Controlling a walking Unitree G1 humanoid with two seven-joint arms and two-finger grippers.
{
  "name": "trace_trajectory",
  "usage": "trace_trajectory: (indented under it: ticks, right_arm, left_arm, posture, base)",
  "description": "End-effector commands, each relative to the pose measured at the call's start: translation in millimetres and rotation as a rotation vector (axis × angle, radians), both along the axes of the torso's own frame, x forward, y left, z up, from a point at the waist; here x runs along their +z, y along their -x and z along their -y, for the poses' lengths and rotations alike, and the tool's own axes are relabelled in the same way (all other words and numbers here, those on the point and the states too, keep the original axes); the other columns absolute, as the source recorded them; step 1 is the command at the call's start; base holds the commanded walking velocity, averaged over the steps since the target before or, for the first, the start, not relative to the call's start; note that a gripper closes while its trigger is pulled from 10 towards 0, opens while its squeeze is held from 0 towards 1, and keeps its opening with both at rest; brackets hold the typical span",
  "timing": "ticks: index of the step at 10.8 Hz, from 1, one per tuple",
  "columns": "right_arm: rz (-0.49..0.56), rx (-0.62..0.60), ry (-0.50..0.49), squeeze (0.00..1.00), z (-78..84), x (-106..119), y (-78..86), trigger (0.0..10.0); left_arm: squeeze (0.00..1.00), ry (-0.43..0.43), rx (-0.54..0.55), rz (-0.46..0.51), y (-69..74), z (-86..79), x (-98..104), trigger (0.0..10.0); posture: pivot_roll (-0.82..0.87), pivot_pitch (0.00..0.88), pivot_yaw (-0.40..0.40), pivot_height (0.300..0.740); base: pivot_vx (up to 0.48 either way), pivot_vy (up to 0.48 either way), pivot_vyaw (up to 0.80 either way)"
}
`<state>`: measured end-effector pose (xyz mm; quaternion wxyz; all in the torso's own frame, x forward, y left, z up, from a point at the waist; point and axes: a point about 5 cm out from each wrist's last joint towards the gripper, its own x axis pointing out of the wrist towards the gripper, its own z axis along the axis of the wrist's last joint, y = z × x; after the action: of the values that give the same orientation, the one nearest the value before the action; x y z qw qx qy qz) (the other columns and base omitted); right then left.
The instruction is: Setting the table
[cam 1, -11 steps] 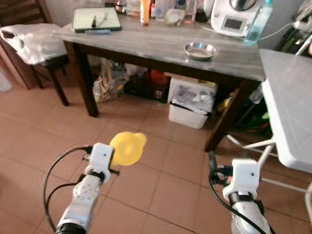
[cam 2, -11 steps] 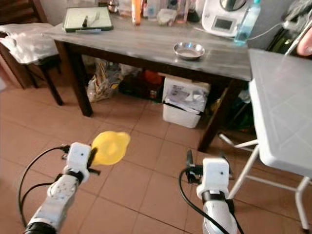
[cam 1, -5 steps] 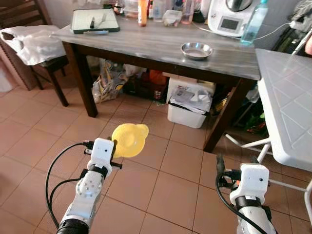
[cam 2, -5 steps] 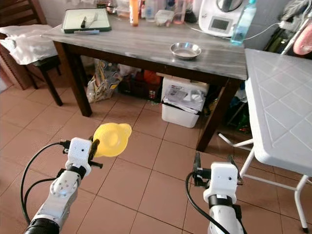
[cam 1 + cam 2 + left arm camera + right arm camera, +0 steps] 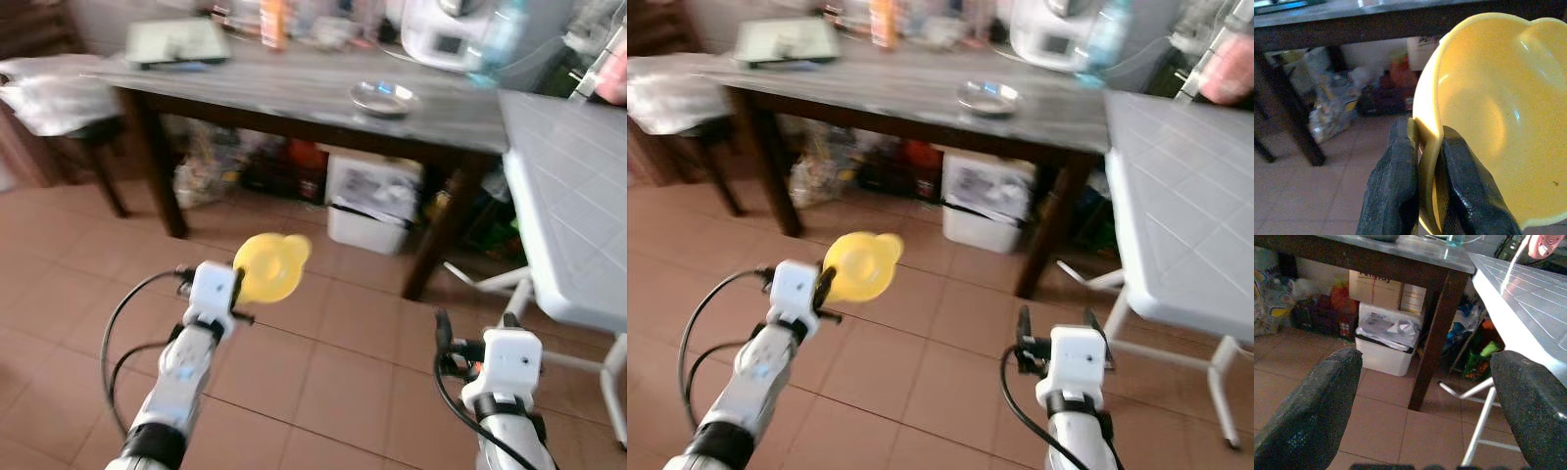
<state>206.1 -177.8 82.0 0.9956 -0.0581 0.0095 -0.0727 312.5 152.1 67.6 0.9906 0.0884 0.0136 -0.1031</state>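
The left claw [image 5: 1422, 196] pinched the rim of a yellow bowl [image 5: 1493, 117], carried above the tiled floor [image 5: 323, 362]. The right claw [image 5: 1425, 396] hung with fingers spread wide and empty, near a white table [image 5: 568, 215] on the right. Farther off stood a dark wooden table [image 5: 294, 83] bearing a metal dish [image 5: 380, 96], with a white bin [image 5: 372, 201] beneath.

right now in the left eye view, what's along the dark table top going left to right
green tray → orange bottle → metal bowl → white appliance → clear blue bottle
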Motion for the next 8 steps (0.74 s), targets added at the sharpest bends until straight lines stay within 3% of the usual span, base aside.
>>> trace_trajectory:
  ticks: [1, 6, 8]
  right_arm:
    - [0.018, -0.011, 0.006, 0.0, 2.1, 3, -1.2, 10.0]
    - [0.063, 0.012, 0.039, 0.0, -0.5, 17, -2.0, 10.0]
    - [0.074, 0.015, 0.045, 0.0, -0.1, 20, -4.2, 10.0]
  left_arm:
    - [0.0, 0.005, 0.0, 0.005, -0.8, -1.8, 1, 10.0]
    - [0.0, 0.033, -0.006, 0.065, -6.5, -0.4, 17, 10.0]
    - [0.0, 0.037, -0.005, 0.077, -7.7, 2.0, 19, 10.0]
  posture:
    - [0.08, 0.048, -0.04, 0.74]
    - [0.08, 0.052, -0.04, 0.74]
    - [0.08, 0.051, -0.043, 0.74]
  base:
    - [0.0, 0.0, 0.0]
    - [0.0, 0.0, 0.0]
    - [0.287, 0.0, 0.0]
